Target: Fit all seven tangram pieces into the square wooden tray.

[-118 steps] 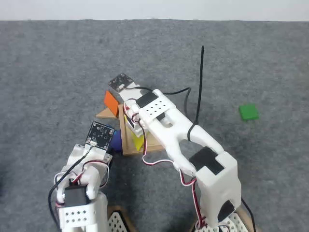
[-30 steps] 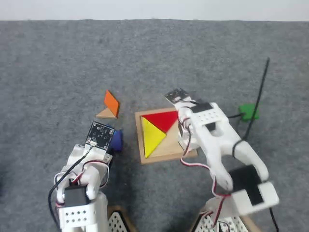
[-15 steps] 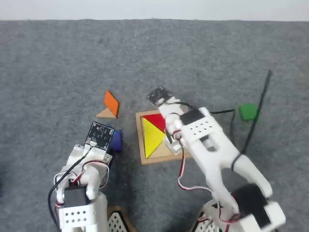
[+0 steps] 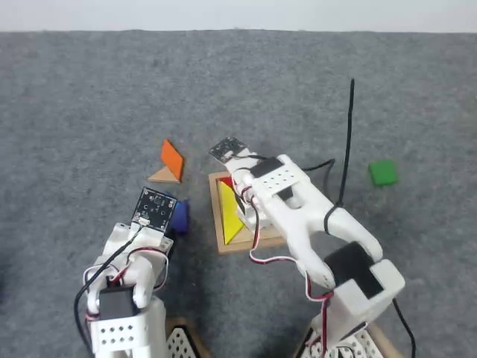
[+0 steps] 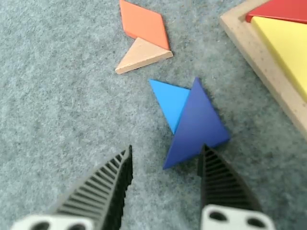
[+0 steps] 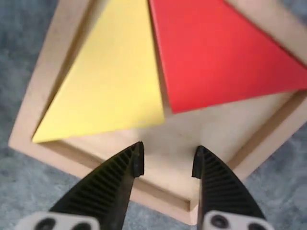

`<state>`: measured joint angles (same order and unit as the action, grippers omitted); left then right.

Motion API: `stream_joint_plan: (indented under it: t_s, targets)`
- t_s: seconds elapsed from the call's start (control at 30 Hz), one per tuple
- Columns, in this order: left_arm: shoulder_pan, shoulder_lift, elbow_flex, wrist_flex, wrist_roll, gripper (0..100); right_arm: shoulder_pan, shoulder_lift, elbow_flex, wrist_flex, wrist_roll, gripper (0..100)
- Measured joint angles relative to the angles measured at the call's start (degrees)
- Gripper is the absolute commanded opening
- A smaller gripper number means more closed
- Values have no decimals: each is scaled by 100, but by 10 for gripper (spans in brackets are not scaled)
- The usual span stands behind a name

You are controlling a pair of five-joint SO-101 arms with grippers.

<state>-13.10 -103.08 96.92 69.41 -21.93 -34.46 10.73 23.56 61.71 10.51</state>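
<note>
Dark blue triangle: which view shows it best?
The left wrist view: the dark blue triangle lies whole on the carpet, against the light blue triangle, just ahead of the left gripper. The high view gives a sliver of it beside the left arm. The right wrist view looks at the tray.

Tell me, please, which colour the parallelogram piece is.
The parallelogram piece is orange, clearest in the left wrist view.

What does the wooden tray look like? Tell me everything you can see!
The wooden tray is a shallow square of pale wood with a raised rim. It lies flat on the grey table. Inside, a yellow triangle and a red triangle lie side by side; the rest of its floor is bare. The right gripper hangs over that bare part, jaws open.
</note>
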Motion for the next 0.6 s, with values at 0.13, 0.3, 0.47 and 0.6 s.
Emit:
stream_joint_plan:
  t_s: [0.13,0.3,0.47,0.6]
  targets:
    - [0,0,0,0,0,207,0,220,-316,-114,0,194]
    - [0,0,0,0,0,207,-18,325,-484,-176,0,194]
    - [0,0,0,0,0,207,-97,316,-484,-220,-149,192]
    - [0,0,0,0,0,207,-88,-334,-413,-185,-316,193]
